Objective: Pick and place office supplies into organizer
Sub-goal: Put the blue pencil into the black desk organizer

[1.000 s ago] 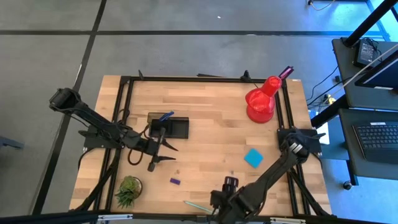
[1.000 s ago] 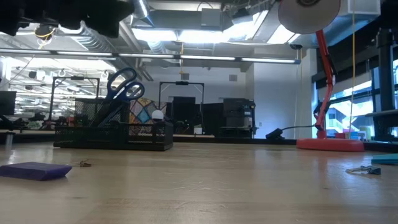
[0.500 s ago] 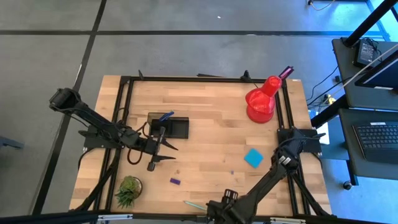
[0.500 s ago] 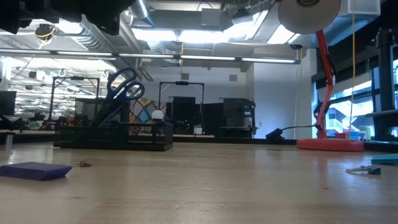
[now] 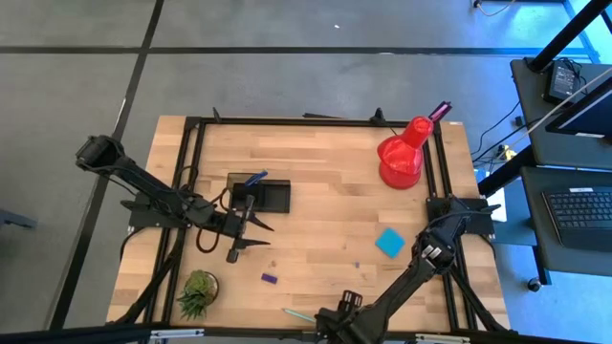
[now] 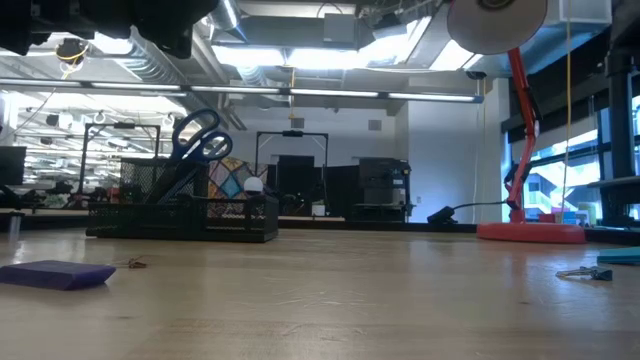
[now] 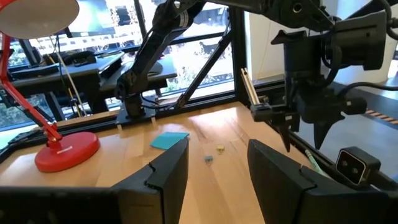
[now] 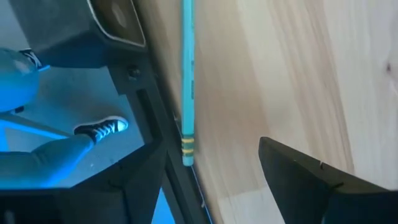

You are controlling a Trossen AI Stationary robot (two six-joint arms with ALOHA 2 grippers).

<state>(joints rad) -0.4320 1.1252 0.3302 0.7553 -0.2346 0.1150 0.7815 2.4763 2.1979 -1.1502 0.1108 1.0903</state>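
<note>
The potted plant [image 5: 197, 290] stands near the worktop's [image 5: 325, 210] front left corner. The left hand [image 5: 256, 235] hovers just in front of the organizer [image 5: 260, 194], its fingers [image 7: 166, 175] spread apart and holding nothing. The organizer sits on the left half of the worktop, toward the middle, with the blue-handled scissors [image 6: 200, 138] standing upright in its taller cup section. A small purple block [image 5: 270, 278] lies in front of it, nearer the front edge. A teal pencil [image 8: 187, 74] lies right at the front edge, and the right hand [image 5: 341, 317] hangs over it there, fingers [image 8: 317, 177] apart on either side and empty. The cyan sticky-note pad [image 5: 389, 242] lies flat on the right half of the worktop. The red lamp [image 5: 404, 155] stands near the back right corner.
</note>
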